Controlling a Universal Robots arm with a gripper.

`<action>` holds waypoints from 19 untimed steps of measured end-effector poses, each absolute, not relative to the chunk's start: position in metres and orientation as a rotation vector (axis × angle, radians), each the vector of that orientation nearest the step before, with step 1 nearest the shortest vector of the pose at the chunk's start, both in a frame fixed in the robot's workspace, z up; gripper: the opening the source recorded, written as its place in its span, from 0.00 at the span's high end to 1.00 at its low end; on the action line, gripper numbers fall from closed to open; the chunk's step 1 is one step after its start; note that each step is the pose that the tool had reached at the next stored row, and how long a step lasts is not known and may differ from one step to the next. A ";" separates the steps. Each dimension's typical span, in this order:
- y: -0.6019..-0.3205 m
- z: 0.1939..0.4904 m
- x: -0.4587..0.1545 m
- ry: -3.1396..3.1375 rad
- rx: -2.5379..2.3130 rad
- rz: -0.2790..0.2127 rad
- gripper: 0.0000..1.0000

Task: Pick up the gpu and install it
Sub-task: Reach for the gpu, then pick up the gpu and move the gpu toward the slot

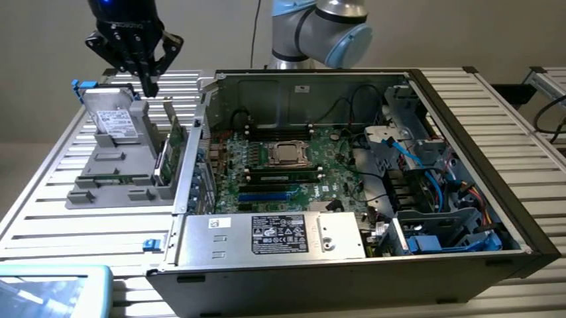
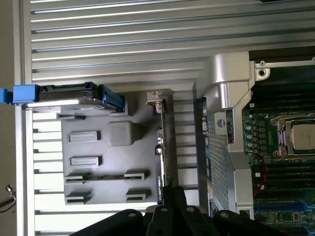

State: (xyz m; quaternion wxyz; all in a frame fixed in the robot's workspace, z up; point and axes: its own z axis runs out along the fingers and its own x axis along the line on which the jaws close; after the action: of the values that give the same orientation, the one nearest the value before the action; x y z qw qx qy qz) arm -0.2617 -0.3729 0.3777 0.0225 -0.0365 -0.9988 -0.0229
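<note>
Gripper (image 1: 151,90) hangs above the grey holder (image 1: 111,189), fingertips pressed together with nothing between them. In the wrist view the tips sit right over the gpu (image 2: 161,147). The card stands on edge in the holder's slot, silver bracket (image 2: 155,101) at one end, just beside the computer case (image 1: 460,119). Whether the tips touch its top edge I cannot tell.

Risks, as I judge them:
- With the fingers together, a descent would put them onto the card's thin upper edge rather than around it, which could rock it in the slot or tip it toward the case wall.
- Hard drive (image 1: 115,122) stands upright in the same holder, near the card, so a wide opening could knock it.
- Little room between card and case side; the bracket could catch on the sheet metal on the way up.
- Inside the case, loose black and blue cables lie beside the motherboard (image 1: 283,169) and could snag a carried card.

Surface is a slatted aluminium table (image 1: 53,199), ribbed and pale; the holder lies flat across the slats. A plain light wall stands behind, with a second slatted bench at the exterior view's right.
</note>
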 end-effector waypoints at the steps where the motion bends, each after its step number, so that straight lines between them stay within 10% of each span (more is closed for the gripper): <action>1: -0.373 0.378 -0.263 -3.094 -0.113 -0.071 0.88; 19: -0.373 0.377 -0.267 -3.094 -0.113 -0.071 0.88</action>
State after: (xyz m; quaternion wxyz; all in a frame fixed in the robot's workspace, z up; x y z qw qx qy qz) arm -0.2672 -0.3727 0.3770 0.0224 -0.0365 -0.9988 -0.0229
